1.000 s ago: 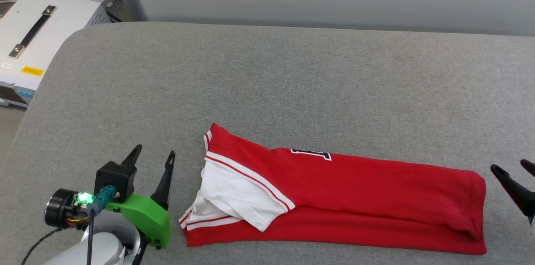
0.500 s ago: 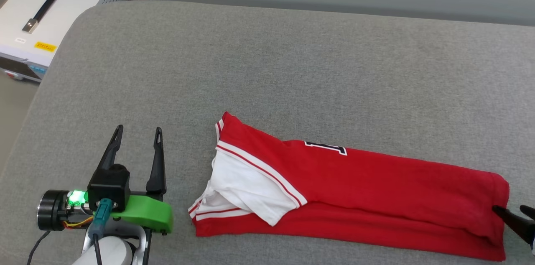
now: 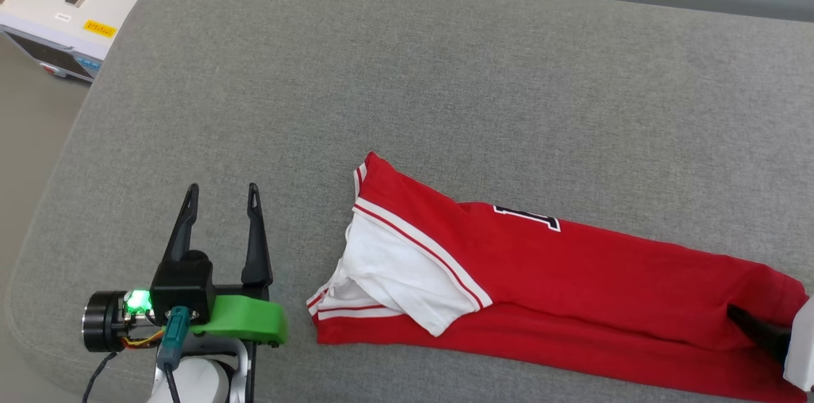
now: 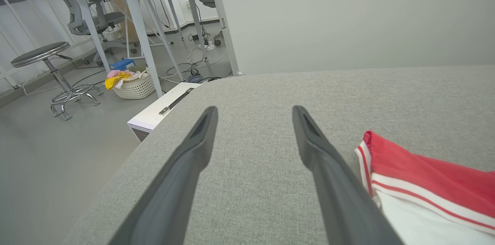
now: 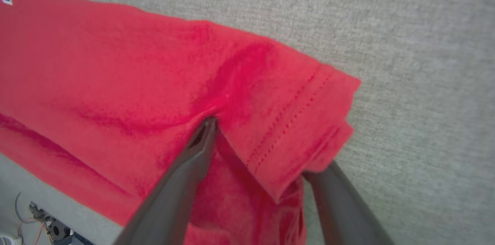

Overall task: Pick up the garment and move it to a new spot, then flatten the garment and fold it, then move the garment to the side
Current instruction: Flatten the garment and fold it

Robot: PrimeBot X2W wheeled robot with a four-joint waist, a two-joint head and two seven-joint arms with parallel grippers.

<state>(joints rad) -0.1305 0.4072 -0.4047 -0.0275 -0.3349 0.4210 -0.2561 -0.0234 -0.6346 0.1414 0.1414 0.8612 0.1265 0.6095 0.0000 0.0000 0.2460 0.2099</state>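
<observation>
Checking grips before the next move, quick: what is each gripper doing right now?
Left gripper: open, empty, beside the shirt.
Right gripper: open, jaws straddling the shirt's hem, not clamped.

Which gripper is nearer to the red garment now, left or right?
Right. The right gripper is at the hem end of the garment, open jaws around a fold of it. The left gripper stands apart, beside its sleeve end, over the grey surface.
</observation>
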